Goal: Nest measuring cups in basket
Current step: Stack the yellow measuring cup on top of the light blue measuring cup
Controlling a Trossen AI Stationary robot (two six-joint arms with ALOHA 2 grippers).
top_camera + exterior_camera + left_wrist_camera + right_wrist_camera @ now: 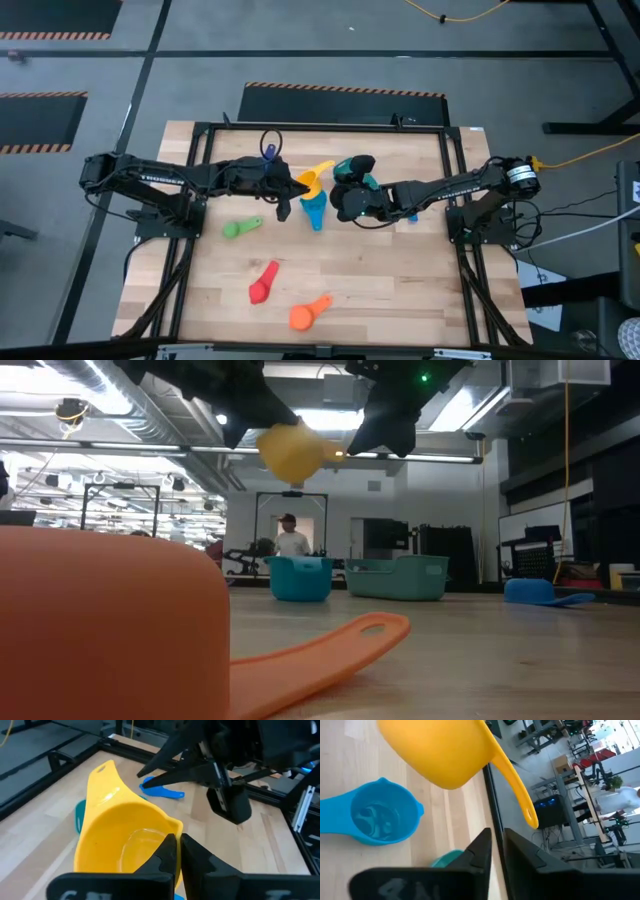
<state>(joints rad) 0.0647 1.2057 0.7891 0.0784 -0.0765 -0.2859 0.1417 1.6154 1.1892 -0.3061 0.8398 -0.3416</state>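
The left claw (175, 857), pinching the yellow cup (117, 837) by its thin rim, held it in the air above the counter (380, 290) beside the slightly parted, empty right claw (497, 840); it looked light, stiff and slick, best gripped at rim or flat handle.

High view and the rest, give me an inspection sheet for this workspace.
Surface: wooden table, cups scattered.
Job's things: yellow cup held in the air; light blue cup, green cup, red cup, orange cup, dark blue cup on the table; teal basket holds no cup.
Clutter: nothing seen.
Grippers: left gripper shut on the yellow cup's rim; right gripper open near its handle.
Cables: yellow cable on the floor.
Surroundings: person beyond the table.
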